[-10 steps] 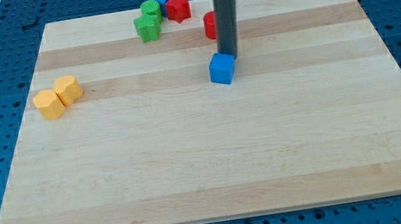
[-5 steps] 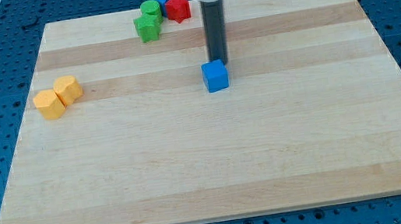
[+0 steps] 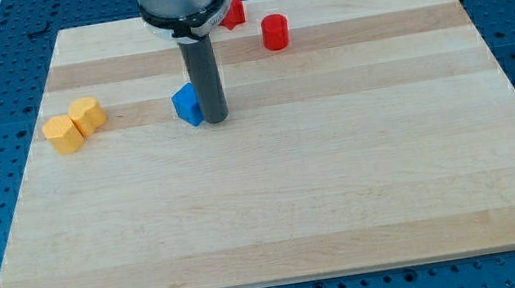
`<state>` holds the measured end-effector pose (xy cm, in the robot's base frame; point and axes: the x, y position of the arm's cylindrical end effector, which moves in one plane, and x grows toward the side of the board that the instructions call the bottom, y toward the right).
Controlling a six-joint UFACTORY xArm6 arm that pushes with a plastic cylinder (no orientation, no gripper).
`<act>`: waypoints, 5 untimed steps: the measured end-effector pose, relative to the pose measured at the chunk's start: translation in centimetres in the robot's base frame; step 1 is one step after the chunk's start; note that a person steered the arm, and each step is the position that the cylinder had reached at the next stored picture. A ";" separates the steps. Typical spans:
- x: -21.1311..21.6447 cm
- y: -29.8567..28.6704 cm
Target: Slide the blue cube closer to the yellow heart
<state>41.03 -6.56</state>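
The blue cube [image 3: 186, 104] sits on the wooden board [image 3: 274, 192], left of centre in the upper half. My tip [image 3: 217, 120] stands against the cube's right side, touching it. Two yellow blocks lie at the view's left edge of the board: one [image 3: 88, 114] nearer the cube and one [image 3: 61, 134] just left of it. I cannot tell which of them is the heart. The cube is about a hand's width to the right of them.
A red cylinder [image 3: 274, 33] stands at the upper middle. Another red block [image 3: 235, 12] lies near the top edge, partly behind the arm. The arm's body hides the area around the top edge left of it.
My tip has moved left and round to the cube's right side, and the blue cube has slid left toward the yellow blocks. The green blocks are now hidden by the arm.
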 end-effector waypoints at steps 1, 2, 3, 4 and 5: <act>-0.1 2.2; -0.7 3.5; -1.9 3.5; -2.9 1.6; -2.9 -2.2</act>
<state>38.17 -8.80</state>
